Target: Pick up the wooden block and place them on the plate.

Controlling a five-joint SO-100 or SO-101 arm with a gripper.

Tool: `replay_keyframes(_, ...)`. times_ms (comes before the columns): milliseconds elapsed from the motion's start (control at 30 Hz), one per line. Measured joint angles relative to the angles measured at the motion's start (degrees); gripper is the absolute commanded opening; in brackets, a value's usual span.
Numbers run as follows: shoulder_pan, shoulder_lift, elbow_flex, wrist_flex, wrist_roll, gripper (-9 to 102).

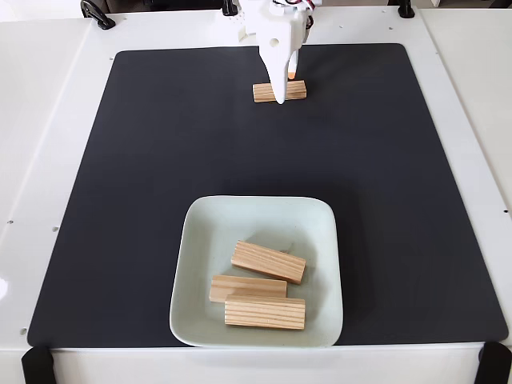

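Fixed view, setting: a white counter (48, 120) is carrying a large black mat (160, 160), seen from above and from the near edge.

Arm: a white arm (276, 32) is reaching down from the far edge of the counter, its gripper (282, 98) pointing down at the far middle of the mat.

Fingers: the white fingers (280, 84) are standing over the middle of a wooden block (268, 92), covering its centre; whether they are spread around it or pinching it cannot be told from this angle.

Block under the gripper: a pale bar with striped grain is lying flat on the mat, long side running left to right, well apart from the plate.

Plate: a squarish pale mint-white plate (192, 272) with rounded corners and a raised rim is sitting on the near half of the mat, close to its near edge.

Blocks on the plate: three more bars are lying inside the rim. One block (269, 262) is resting tilted, nearest the plate's middle. A second block (246, 285) is lying just nearer and to the left. A third block (265, 312) is sitting closest to the near rim, touching or overlapping the second.

Counter corners: black clamps (36, 364) are gripping the near corners, and dark fittings are showing along the far edge.
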Motion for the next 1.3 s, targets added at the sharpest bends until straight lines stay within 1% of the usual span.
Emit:
replay_keyframes(267, -0.35, -0.62, 0.18, -0.7, -0.97, 30)
replay_keyframes(500, 0.09, -0.62, 3.52, -0.97, -5.36, 30)
replay_keyframes(933, 0.09, -0.44, 5.27, -0.97, -5.71, 30)
replay_keyframes(967, 0.09, -0.44, 5.62, -0.97, -5.71, 29)
replay_keyframes(1033, 0.09, -0.44, 5.62, -0.97, -5.71, 23)
replay_keyframes(1200, -0.09, 0.09, 6.68, -0.26, -5.71, 0)
replay_keyframes(1233, -0.09, -0.35, 6.59, 0.09, -5.8, -1)
replay_keyframes(1300, -0.09, -0.26, 6.42, 0.0, -5.8, 1)
